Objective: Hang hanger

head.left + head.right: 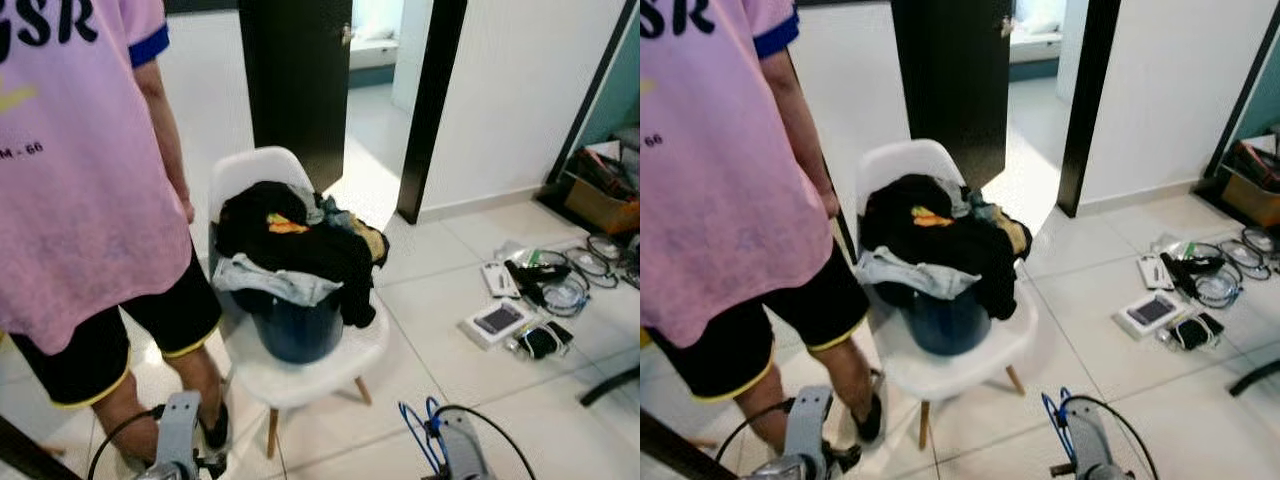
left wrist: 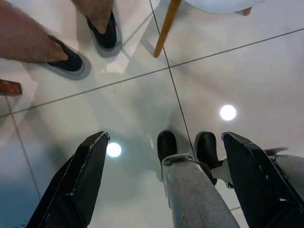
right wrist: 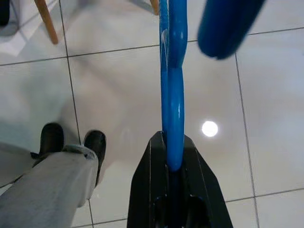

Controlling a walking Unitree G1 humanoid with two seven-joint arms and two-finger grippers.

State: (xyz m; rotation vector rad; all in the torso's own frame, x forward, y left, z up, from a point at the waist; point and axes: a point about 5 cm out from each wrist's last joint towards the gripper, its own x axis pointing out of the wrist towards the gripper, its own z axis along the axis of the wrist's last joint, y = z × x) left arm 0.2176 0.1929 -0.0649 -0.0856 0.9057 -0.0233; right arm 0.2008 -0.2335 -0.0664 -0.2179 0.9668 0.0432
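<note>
A blue plastic hanger [image 3: 172, 85] runs straight out from between my right gripper's [image 3: 172, 147] two black fingers, which are shut on it. In the eye views its blue loops [image 1: 415, 440] stick up beside my right arm at the bottom edge. My left gripper [image 2: 166, 142] hangs open over the white tiled floor, with nothing between its fingers [image 2: 85, 166]. Straight ahead stands a white chair [image 1: 300, 375] carrying a dark blue bucket [image 1: 295, 325] heaped with dark clothes [image 1: 300, 240].
A person in a pink shirt [image 1: 70, 160] and black shorts stands close on my left, beside the chair. Cables, boxes and small devices [image 1: 540, 300] litter the floor to the right. A dark open door [image 1: 300, 80] and doorway lie behind the chair.
</note>
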